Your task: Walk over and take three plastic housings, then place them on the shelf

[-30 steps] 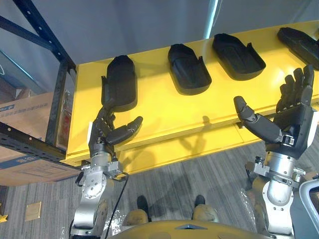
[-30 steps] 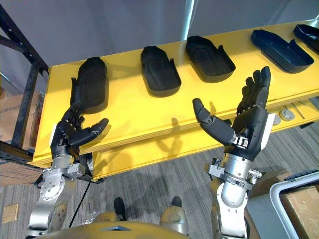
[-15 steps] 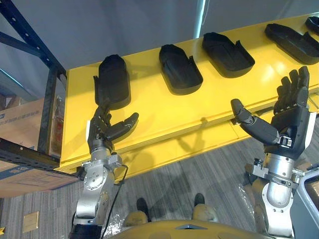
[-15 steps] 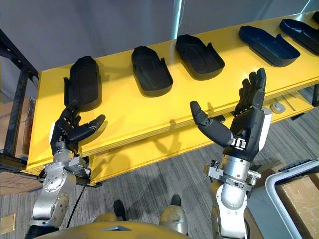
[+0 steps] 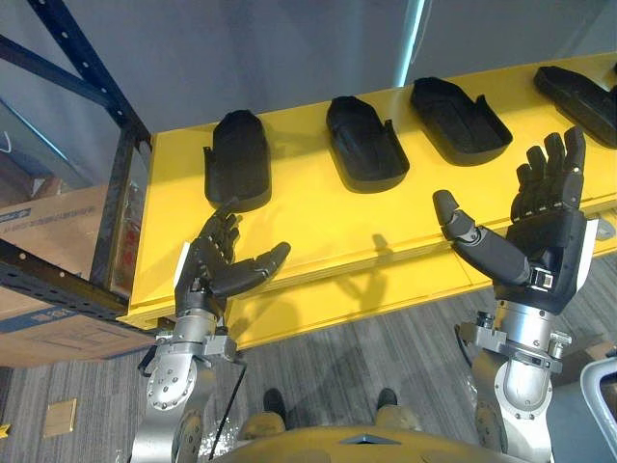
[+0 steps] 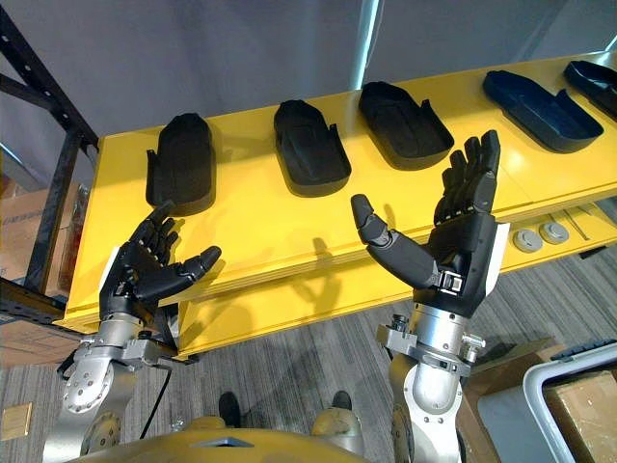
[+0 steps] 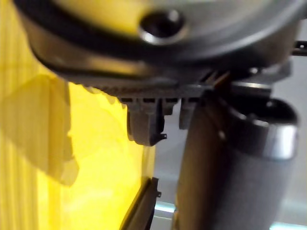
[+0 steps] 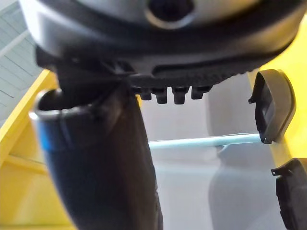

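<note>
Inspection, head views: I stand at the near edge of a yellow table (image 5: 318, 222) with both arms raised, palms turned inward. My left hand (image 5: 214, 267) sits at approx 8 o'clock in the left eye view, over the table's near-left corner, fingers relaxed and spread, thumb out toward 3 o'clock, nothing in it. My right hand (image 5: 540, 227) at approx 3 o'clock, fingers straight and upright, thumb stretched toward 10 o'clock, also empty. Judgement: both are held splayed and palm-inward so they can go round a housing w/o a re-set. Task items: black plastic housings lie in a row along the far side of the table, well apart from one another, none touching a hand. First housing (image 5: 238, 158) at 11 o'clock, closest to my left hand but clear of it; second housing (image 5: 365, 142) at 12 o'clock; third housing (image 5: 460, 119) at 1 o'clock; a fourth housing (image 5: 578, 90) at 2 o'clock, partly cut by the frame edge. Spacing looks meant for one-at-a-time pickup. A dark metal rack (image 5: 106, 164) stands at 9–10 o'clock, just beside the table's left end, with a cardboard box (image 5: 48, 241) low in it; I take it for the shelf, not certain. No housing is visible on it.
</note>
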Robot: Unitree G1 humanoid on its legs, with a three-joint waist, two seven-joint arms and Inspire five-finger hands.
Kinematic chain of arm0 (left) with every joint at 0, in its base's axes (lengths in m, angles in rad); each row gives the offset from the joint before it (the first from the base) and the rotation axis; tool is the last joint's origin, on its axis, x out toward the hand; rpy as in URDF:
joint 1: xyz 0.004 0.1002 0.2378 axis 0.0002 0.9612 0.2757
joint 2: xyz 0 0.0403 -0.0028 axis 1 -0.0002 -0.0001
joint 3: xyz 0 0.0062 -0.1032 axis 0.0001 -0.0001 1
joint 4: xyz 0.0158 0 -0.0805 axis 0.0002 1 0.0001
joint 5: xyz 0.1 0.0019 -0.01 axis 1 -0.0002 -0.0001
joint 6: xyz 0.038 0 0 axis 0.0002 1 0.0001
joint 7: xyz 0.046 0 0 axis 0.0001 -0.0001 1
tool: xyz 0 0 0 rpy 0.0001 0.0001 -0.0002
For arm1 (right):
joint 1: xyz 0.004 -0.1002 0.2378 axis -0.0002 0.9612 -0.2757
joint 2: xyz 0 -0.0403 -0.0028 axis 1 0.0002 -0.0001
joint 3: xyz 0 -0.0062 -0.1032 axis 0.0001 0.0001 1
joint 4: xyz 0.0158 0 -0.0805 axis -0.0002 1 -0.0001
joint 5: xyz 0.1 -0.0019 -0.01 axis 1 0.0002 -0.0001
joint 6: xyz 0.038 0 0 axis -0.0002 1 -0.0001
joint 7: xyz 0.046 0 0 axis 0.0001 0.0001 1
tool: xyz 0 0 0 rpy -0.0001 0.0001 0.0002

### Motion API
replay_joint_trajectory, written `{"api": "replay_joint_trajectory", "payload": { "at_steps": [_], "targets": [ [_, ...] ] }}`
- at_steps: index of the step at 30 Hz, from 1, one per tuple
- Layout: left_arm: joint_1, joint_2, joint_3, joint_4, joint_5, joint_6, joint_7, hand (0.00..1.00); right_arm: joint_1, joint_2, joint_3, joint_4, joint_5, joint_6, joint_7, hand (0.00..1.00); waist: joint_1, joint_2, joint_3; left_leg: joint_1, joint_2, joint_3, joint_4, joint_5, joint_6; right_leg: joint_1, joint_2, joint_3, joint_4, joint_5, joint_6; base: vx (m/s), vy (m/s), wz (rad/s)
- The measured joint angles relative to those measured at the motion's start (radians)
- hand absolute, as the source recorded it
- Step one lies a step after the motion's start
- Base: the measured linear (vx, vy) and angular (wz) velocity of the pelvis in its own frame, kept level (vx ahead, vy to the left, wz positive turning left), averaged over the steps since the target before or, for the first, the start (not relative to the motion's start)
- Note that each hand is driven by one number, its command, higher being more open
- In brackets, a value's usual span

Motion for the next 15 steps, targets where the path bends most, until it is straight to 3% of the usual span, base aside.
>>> {"api": "replay_joint_trajectory", "payload": {
  "at_steps": [7, 11, 15],
  "targets": [
    [-0.003, 0.000, 0.006, -0.003, 0.014, -0.105, 0.013, 1.00, -0.020, -0.001, 0.062, 0.059, -0.001, 0.008, -0.006, 1.00, 0.002, -0.005, -0.047, -0.009, -0.001, -0.032, -0.004, 0.010, -0.001, 0.016, -0.001, -0.035, -0.004, -0.001, -0.001, 0.00, -0.002, 0.14],
    [-0.003, -0.008, 0.007, -0.011, 0.115, -0.154, 0.079, 1.00, -0.021, -0.004, 0.086, 0.093, -0.002, 0.053, -0.005, 1.00, 0.003, -0.007, -0.055, -0.011, -0.001, -0.049, -0.006, 0.014, 0.000, 0.027, 0.000, -0.055, -0.008, -0.002, -0.003, -0.03, -0.003, 0.12],
    [-0.008, -0.012, 0.020, -0.011, 0.207, -0.194, 0.175, 1.00, -0.046, -0.037, 0.126, 0.165, -0.002, 0.115, 0.119, 1.00, 0.008, -0.010, -0.078, -0.015, -0.001, -0.053, -0.009, 0.017, -0.001, 0.027, 0.001, -0.060, -0.015, -0.003, -0.005, -0.01, -0.001, 0.02]
  ]
}}
